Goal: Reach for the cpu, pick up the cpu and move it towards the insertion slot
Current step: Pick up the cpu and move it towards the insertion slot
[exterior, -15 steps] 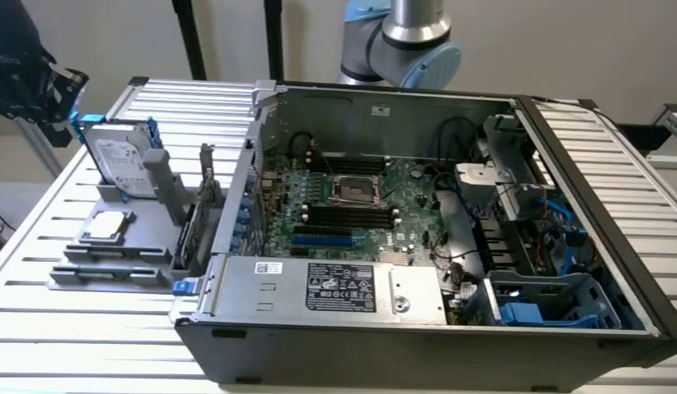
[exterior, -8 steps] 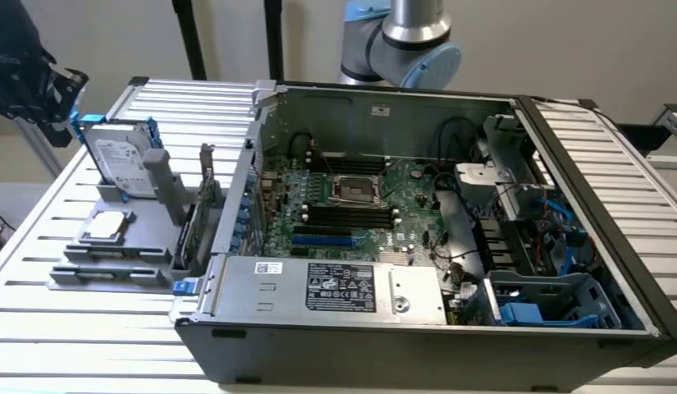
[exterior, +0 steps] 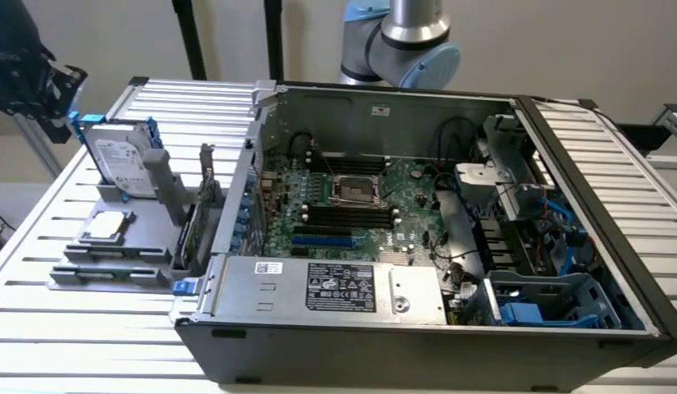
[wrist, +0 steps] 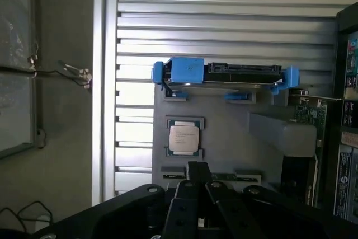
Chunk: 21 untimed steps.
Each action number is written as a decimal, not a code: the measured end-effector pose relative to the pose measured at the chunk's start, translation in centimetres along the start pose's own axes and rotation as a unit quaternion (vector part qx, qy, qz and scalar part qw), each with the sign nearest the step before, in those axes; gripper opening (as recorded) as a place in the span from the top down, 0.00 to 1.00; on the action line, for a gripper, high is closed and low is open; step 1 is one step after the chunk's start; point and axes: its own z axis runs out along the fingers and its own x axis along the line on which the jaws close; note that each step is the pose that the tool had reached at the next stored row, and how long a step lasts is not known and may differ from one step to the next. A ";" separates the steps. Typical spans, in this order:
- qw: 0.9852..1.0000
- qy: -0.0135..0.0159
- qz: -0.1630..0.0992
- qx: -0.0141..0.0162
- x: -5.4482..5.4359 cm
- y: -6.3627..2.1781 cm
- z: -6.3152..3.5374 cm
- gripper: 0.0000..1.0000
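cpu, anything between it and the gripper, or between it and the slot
Nothing visible lies between the gripper and the cpu on its grey holder. Toward the insertion slot, an upright card and the case wall stand between, as the exterior view shows.

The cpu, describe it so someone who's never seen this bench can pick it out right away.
At the exterior view's left, beside the open computer case, a grey holder sits on the slatted table. The cpu lies flat on it near the upright hard drive: a small silver square, far smaller than that blue-railed drive.
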 end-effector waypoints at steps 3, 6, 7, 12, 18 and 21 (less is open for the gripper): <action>1.000 0.000 0.000 0.000 0.2 0.04 0.00 0.89; 1.000 0.000 0.000 0.000 0.2 0.04 0.00 0.82; 1.000 0.000 0.000 0.000 0.2 0.04 0.01 0.76; 1.000 0.000 0.000 0.000 0.3 0.03 0.17 0.53; 1.000 0.000 0.000 0.000 0.3 -0.01 1.23 0.35; 1.000 0.000 0.000 0.000 0.3 -0.03 1.77 0.29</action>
